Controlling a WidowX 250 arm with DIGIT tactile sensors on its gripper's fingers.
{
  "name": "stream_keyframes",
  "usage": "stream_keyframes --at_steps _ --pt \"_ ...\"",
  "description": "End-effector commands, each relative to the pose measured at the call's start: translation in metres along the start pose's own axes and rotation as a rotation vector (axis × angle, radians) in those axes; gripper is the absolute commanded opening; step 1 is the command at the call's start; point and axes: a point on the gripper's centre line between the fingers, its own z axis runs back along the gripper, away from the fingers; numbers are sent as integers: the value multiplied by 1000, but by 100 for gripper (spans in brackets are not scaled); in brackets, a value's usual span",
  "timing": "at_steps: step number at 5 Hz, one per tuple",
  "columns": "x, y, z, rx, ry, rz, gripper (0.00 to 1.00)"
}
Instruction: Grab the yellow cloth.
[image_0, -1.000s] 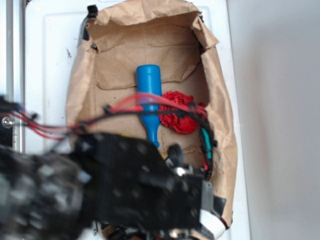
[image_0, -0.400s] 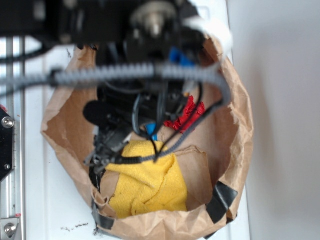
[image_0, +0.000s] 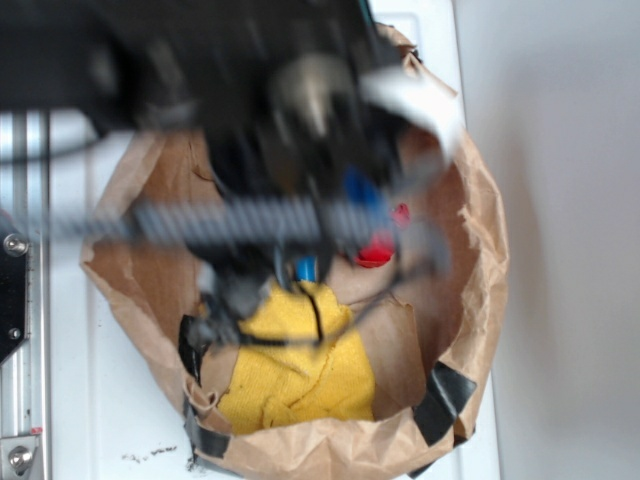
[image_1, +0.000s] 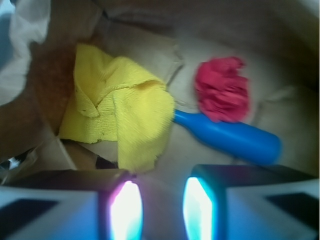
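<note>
Since the earlier picture, the arm had swung up over the top of the paper bag (image_0: 480, 260) and come lower, so it hid more of what lay inside. It looked blurry, so it was likely on the move. The yellow cloth (image_1: 120, 115) lay rumpled on the bag's floor, on the near side in the outside view, with one folded edge flopped over the thin neck of the blue bottle (image_1: 235, 137). The red cloth ball (image_1: 222, 95) sat right by the bottle, apart from the yellow cloth. The gripper (image_1: 161, 210) hung above the floor of the bag, and its two fingers (image_1: 125, 212) were apart with nothing between them. They seemed to be held wide so they could fit around a fold. The cloth was a bit off to one side of them, so the gripper probably needed to slide over before going down.
</note>
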Motion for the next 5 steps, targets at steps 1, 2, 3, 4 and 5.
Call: stream_keyframes --at_steps 1,2,3,4,5 --pt "16 -44 -38 118 34 -113 100" --pt "25 -42 -70 131 104 -124 100" --pt "29 -24 -73 73 105 -92 100" --pt "25 -12 -43 -27 26 -80 100" --pt "20 -1 -29 -63 -19 -57 100"
